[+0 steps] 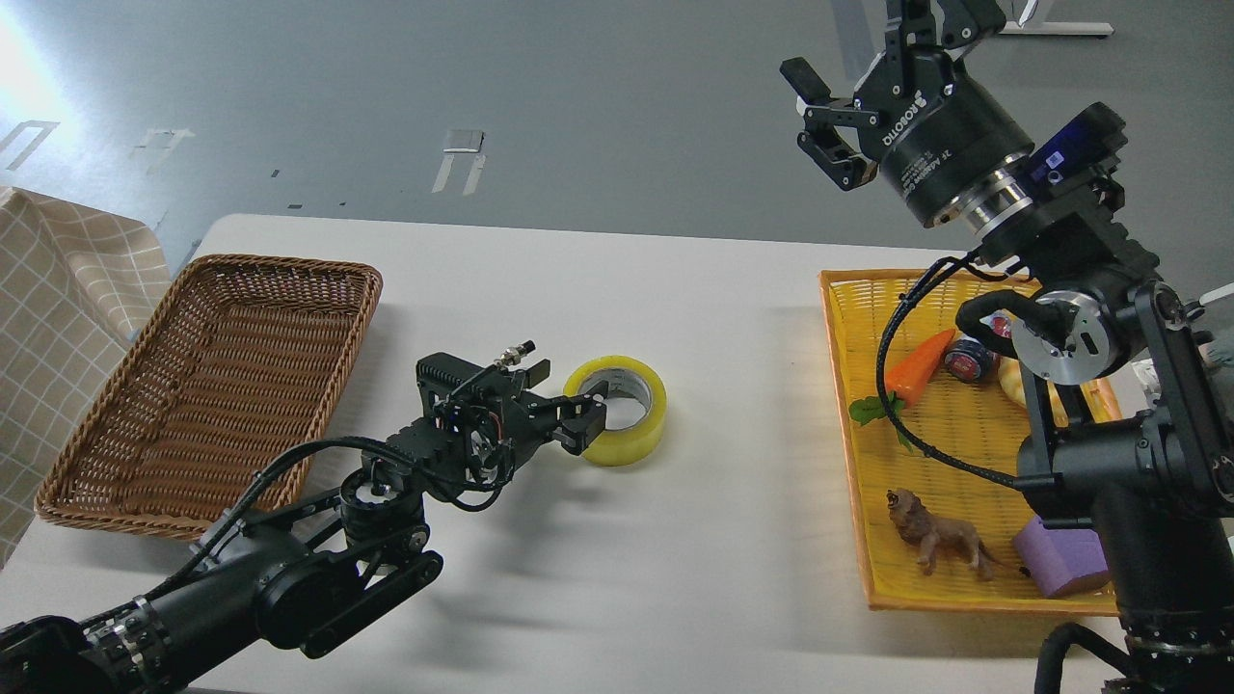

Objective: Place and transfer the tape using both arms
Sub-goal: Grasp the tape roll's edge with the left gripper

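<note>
The yellow tape roll (631, 439) lies flat on the white table (675, 578), near its middle. My left gripper (581, 416) reaches in from the lower left. Its two fingers are closed on the roll's left wall, one inside the grey-white core and one outside. The roll rests on the table. My right gripper (858, 43) is raised high above the table's far right side, open and empty, with one finger cut off by the top edge.
An empty brown wicker basket (289, 265) stands at the left. A yellow tray (837, 386) at the right holds a carrot (916, 361), a can (969, 357), a bread roll (1017, 381), a lion figure (940, 535) and a purple block (1060, 559). A checked cloth (48, 318) hangs at the far left.
</note>
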`<control>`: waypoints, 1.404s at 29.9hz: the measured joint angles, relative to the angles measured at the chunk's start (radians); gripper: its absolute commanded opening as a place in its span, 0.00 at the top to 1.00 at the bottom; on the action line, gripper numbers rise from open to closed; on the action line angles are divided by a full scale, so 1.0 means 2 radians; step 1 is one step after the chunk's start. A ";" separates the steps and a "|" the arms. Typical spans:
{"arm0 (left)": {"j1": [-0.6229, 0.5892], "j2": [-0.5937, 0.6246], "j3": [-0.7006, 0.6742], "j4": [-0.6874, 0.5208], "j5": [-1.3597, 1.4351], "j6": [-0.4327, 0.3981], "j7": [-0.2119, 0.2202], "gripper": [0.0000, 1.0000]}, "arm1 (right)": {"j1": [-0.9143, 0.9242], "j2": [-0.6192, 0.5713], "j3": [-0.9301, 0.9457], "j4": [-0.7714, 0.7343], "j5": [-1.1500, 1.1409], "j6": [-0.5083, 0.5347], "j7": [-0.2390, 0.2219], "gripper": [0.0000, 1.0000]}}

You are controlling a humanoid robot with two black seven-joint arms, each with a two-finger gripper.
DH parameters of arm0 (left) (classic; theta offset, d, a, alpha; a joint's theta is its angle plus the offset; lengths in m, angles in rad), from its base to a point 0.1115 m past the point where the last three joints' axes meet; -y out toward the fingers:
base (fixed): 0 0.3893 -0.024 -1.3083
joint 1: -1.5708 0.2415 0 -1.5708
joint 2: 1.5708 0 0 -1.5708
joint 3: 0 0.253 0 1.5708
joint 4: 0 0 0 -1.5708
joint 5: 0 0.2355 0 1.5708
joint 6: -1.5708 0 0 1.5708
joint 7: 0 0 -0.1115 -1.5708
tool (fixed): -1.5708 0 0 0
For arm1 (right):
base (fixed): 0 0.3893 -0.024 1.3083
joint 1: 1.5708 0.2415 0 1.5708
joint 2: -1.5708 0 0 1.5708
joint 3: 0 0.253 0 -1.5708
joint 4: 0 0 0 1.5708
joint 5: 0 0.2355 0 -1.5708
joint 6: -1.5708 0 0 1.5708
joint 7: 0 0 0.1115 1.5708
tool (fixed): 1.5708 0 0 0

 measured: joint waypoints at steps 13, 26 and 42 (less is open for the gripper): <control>-0.012 0.001 -0.001 0.002 0.000 -0.035 0.001 0.71 | -0.014 0.000 0.000 -0.005 -0.002 -0.035 0.000 0.00; -0.014 0.008 -0.002 0.002 -0.016 -0.048 0.006 1.00 | -0.020 0.000 0.000 -0.006 -0.002 -0.052 0.000 0.00; -0.037 0.032 -0.005 -0.012 -0.054 -0.053 0.008 1.00 | -0.025 0.000 -0.001 -0.007 -0.002 -0.058 0.000 0.00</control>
